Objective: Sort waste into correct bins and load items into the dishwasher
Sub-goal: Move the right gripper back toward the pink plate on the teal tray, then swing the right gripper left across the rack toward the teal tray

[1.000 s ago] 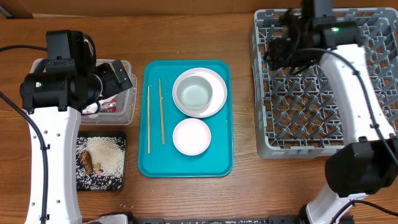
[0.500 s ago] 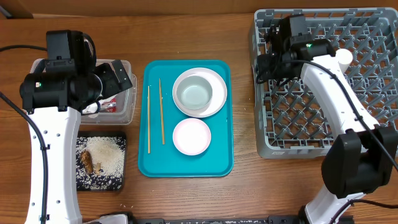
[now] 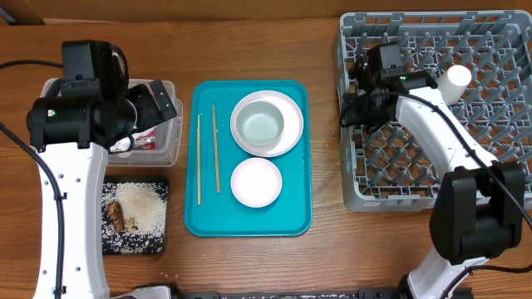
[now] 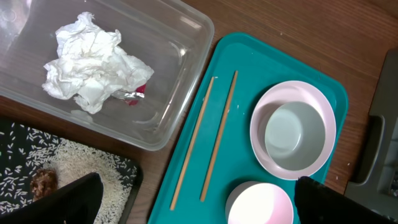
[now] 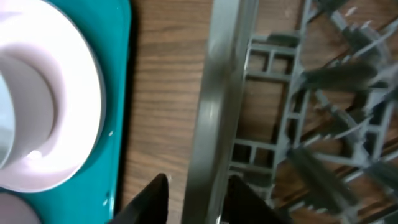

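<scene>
My left claw (image 4: 198, 190) hangs with its 2 fingers spread wide and nothing between them, above the edge where the clear tub (image 4: 180, 81) meets the teal tray (image 3: 249, 220). The crumpled napkin (image 4: 93, 68) lies in the tub with the red wrapper (image 4: 135, 93) tucked against its right side. Just in front of the tub is the black tray (image 3: 164, 241), which holds the rice (image 3: 141, 208) and the brown scrap (image 3: 116, 214) at the rice's left edge. On the teal tray the 2 chopsticks (image 4: 219, 135) lie nearly parallel along the left side, a little apart from each other. To their right sits the plate (image 3: 293, 133) with 1 bowl (image 3: 258, 124) standing in it, and a 2nd bowl (image 3: 256, 182) rests just in front of the plate. Further right, my right claw (image 5: 198, 199) is over the left rim of the dish rack (image 3: 416, 158). Its fingers are apart by a narrow gap and grip nothing, and the grey rim shows in that gap. Whether they touch the rim I cannot tell. The cup (image 3: 455, 83) lies tilted among the pegs in the rack's far right part.
</scene>
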Robot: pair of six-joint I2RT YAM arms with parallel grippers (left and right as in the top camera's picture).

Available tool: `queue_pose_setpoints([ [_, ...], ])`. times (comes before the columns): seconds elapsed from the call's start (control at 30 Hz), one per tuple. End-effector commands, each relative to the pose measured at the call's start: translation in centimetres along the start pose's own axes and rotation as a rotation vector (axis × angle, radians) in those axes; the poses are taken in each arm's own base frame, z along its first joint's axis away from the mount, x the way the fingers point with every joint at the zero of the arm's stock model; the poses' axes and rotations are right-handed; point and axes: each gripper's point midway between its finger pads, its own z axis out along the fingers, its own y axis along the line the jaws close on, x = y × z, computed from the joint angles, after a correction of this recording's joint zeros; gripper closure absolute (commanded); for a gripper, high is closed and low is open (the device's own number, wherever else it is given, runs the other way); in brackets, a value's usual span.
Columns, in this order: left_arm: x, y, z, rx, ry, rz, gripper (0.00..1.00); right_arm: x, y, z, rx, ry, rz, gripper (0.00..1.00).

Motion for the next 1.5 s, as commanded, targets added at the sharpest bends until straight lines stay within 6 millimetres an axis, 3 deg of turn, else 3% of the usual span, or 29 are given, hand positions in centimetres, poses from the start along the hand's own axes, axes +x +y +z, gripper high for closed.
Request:
queue_pose_setpoints([
  [0.0, -0.3, -0.3, -0.4, 0.007, -0.015, -0.003, 0.0, 0.7, 0.7, 0.2, -0.044, 0.025, 0.04, 0.75],
  [0.17, -0.3, -0.3, -0.4, 0.007, -0.015, -0.003, 0.0, 1.1, 0.7, 0.2, -0.041, 0.044, 0.136, 0.83],
  [0.47, -0.4, -0.2, -0.4, 0.007, -0.016, -0.003, 0.0, 2.6, 1.0, 0.2, -0.026, 0.106, 0.319, 0.84],
  [1.03, -0.3, -0.3, -0.4, 0.007, -0.015, -0.003, 0.0, 5.3, 4.8, 0.8, 0.05, 0.182, 0.329, 0.85],
  [1.47, -0.4, -0.2, -0.4, 0.007, -0.016, -0.003, 0.0, 7.6, 4.7, 0.3, 0.104, 0.265, 0.377, 0.84],
])
